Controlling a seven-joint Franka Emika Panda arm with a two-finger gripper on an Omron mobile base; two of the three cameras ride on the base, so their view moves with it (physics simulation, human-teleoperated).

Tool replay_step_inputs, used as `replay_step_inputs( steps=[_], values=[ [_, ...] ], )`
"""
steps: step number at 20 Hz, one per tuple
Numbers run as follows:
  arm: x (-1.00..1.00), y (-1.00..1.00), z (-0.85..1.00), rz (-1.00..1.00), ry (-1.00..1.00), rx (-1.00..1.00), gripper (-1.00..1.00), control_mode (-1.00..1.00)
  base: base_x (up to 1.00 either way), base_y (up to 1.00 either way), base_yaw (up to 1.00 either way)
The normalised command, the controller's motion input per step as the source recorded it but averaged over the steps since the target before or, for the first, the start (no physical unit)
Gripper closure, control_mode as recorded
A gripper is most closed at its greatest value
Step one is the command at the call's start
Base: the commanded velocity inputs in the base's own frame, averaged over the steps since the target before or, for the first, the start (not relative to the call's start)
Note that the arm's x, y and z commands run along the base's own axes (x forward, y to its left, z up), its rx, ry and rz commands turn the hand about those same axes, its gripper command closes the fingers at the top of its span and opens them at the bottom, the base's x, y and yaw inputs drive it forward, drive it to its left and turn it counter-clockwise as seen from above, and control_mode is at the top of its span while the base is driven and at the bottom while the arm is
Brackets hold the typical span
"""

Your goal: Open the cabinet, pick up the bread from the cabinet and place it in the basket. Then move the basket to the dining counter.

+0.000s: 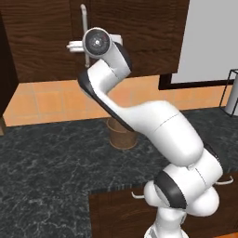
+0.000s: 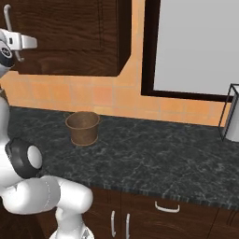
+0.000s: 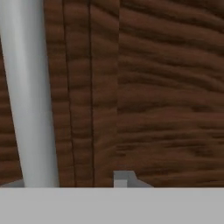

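Gripper at the cabinet handle
Fingers open around the silver bar (doors closed); basket sits on the black counter

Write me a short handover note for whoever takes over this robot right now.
Gripper: raised at the long silver bar handle of the dark brown wood-grain wall cabinet; the jaws have not closed on the bar.
Small round brown woven basket: on the black speckled granite counter, nothing visible inside.
Done: arm brought to the handle.
Left: open the doors, move the bread to the basket, carry the basket to the dining counter.
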Motion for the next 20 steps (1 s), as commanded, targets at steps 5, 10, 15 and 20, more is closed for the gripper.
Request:
replay_step_inputs(
  steps=[5, 10, 15, 20],
  values=[
    [-0.54, -1.00, 0.00, 0.05, -0.09, 0.09, 1.00, -1.00, 0.00, 0.00, 0.00],
    [-0.50, -1.00, 0.00, 0.04, -0.07, 0.07, 1.00, -1.00, 0.00, 0.00, 0.00],
    [-0.57, -1.00, 0.11, 0.01, -0.03, 0.09, 1.00, -1.00, 0.00, 0.00, 0.00],
    [-0.48, -1.00, 0.03, 0.00, 0.00, 0.10, 1.00, -1.00, 0.00, 0.00, 0.00]
  ],
)
